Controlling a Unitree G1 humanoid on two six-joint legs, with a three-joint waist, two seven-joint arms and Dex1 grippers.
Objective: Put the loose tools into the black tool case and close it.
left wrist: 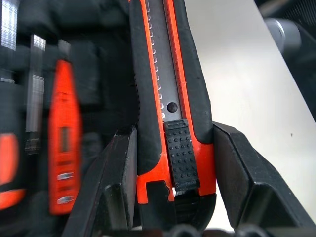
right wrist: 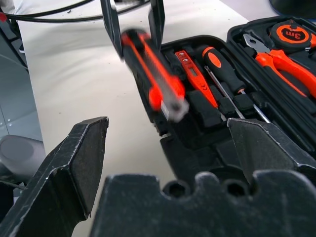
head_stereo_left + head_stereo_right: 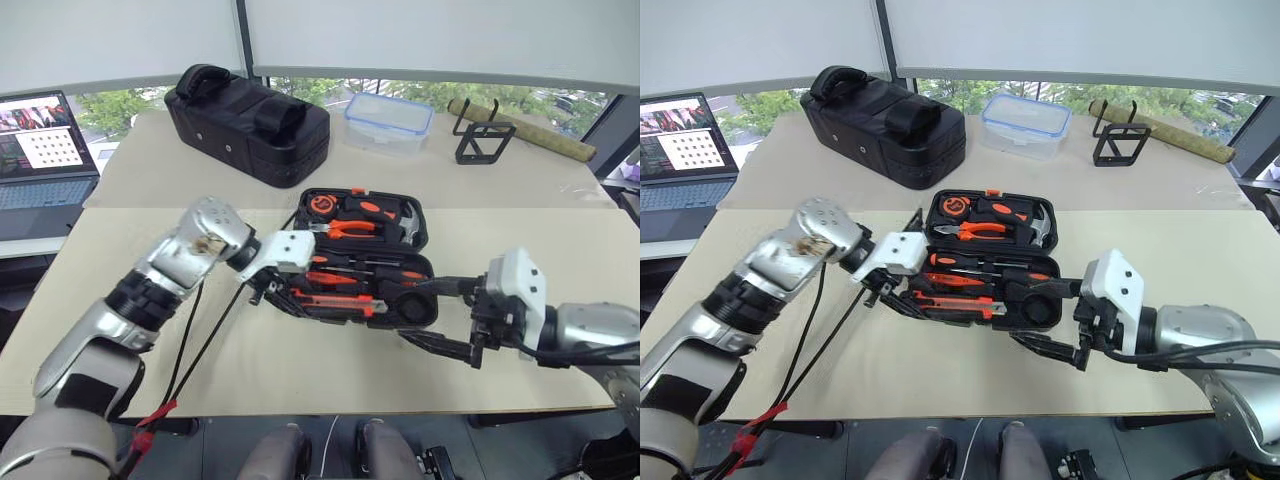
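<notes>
While left tool grips utility knife, its tip cropped, right tool wide open

The left pincer clamps the orange-and-black utility knife between its two black fingers, the knife running up the middle of the frame. At left lies the blurred orange tester pen in the black tool case; upper right shows the pale counter

I am seeing the tool case lying open in the middle of the table. Far behind it are sitting a bag and, to the right, a box. A laptop is sitting far left.
</notes>
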